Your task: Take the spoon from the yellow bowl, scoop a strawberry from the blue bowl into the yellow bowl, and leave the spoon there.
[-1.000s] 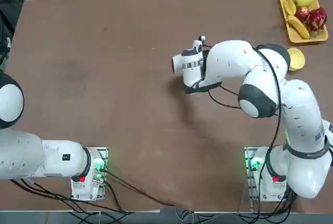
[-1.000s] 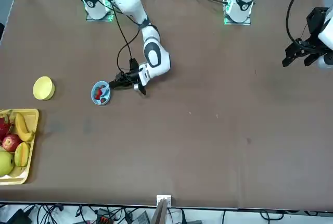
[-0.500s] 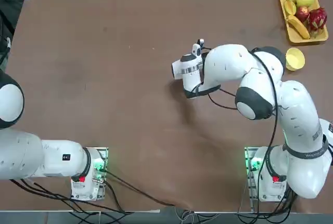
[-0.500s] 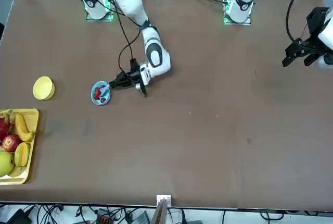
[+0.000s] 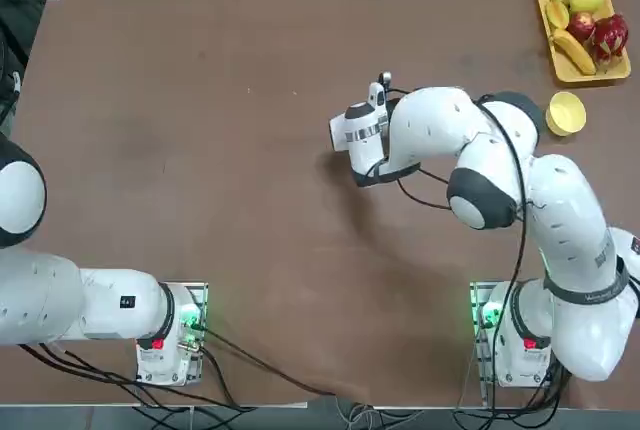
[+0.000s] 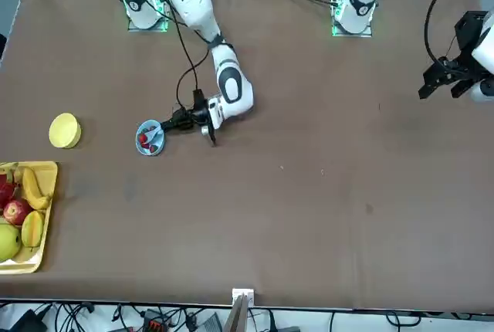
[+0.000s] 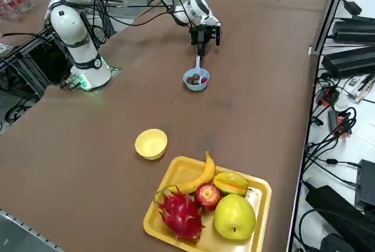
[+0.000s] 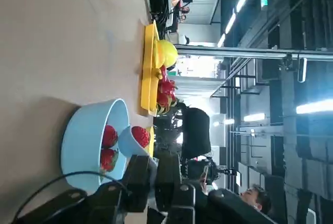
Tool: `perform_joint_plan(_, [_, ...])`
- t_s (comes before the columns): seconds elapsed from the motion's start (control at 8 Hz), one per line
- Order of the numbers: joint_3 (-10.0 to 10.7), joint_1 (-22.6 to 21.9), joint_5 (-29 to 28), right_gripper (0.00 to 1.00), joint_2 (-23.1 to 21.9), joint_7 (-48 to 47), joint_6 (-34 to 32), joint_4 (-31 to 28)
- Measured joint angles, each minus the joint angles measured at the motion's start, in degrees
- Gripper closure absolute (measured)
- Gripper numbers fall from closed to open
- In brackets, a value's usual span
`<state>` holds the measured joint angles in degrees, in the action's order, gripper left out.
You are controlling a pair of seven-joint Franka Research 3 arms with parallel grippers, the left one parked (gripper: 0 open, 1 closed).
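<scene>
Right wrist view: the right end effector (image 8: 153,179) pinches the spoon (image 8: 136,139), whose scoop carries a strawberry (image 8: 141,136) over the blue bowl (image 8: 88,140) (more berries inside); the yellow bowl (image 7: 151,143) sits well apart on the table (image 7: 263,111).

In the top view the right arm (image 5: 450,130) hides the blue bowl. The spoon's (image 8: 132,139) handle vanishes between the right gripper's (image 8: 152,174) fingers. The fruit tray (image 6: 46,224) is cut off by the front view's edge.

One blue bowl (image 7: 196,80), one yellow bowl (image 7: 151,143), one spoon (image 7: 198,68), one fruit tray (image 7: 258,201), at least three strawberries (image 8: 107,136) visible
</scene>
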<state>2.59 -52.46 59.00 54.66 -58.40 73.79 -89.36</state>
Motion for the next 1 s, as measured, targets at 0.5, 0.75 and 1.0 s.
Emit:
perform_joint_plan(0.5, [0.8, 0.0, 2.3, 0.9, 0.6, 2.2, -4.4, 2.0])
perform_joint_plan(0.75, [2.4, 0.1, 2.6, 0.9, 0.3, 3.6, -5.5, 2.7])
perform_joint_plan(1.0, [4.5, 0.6, 2.7, 0.9, -0.2, 3.8, -5.8, 3.0])
